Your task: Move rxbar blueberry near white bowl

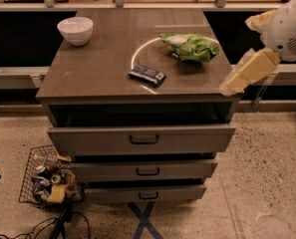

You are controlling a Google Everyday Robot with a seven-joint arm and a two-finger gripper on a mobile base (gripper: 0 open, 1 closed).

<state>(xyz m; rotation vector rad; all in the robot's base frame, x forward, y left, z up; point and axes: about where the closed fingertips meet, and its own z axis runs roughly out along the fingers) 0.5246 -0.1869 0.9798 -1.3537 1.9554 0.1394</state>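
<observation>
The rxbar blueberry, a flat dark blue bar with pale print, lies near the front middle of the brown cabinet top. The white bowl stands upright at the back left corner, well apart from the bar. My gripper comes in from the right edge of the view, at the cabinet's right front corner. It is right of the bar and holds nothing. Its two cream fingers stand apart, so it is open.
A green and white snack bag lies at the back right of the top, between my gripper and the bar. Three drawers below stand partly pulled out. A wire basket of cans and cables sits on the floor at the left.
</observation>
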